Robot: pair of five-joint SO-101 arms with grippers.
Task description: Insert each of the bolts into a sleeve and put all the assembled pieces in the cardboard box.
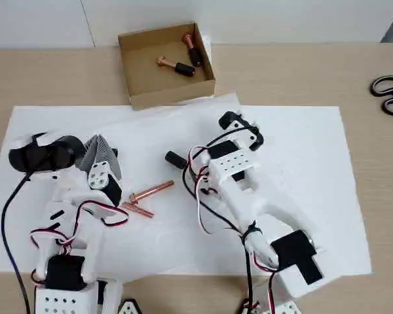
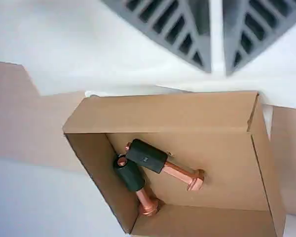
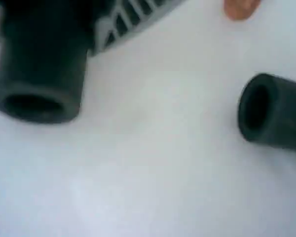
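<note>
- The two loose bolts (image 1: 152, 191) (image 1: 138, 210) lie touching on the white paper sheet (image 1: 301, 163), between the arms. They look like stiff, smooth copper-coloured metal, light but likely to roll or slip. The safest hold is probably across the middle of the shank, leaving the tip free to enter a sleeve.
- The loose sleeve (image 1: 175, 159) lies on its side on the paper, near the bolts. It looks like dark, slightly yielding rubber or plastic that should grip well. I would take it around the body and keep the open mouth clear.
- Two assembled pieces (image 1: 177, 65) (image 1: 193, 49) already lie in the cardboard box (image 1: 173, 91) at the far side of the desk (image 1: 52, 72).
- The left claw (image 2: 217, 34) hangs above the paper facing the box. It is nearly closed, with only a thin slit between the grey ribbed fingers (image 2: 180, 27), and it holds nothing.
- The right claw (image 3: 54, 29) sits low over the paper. It appears to be closed on a second sleeve, the gripped sleeve (image 3: 39, 74), whose open mouth points outward.
</note>
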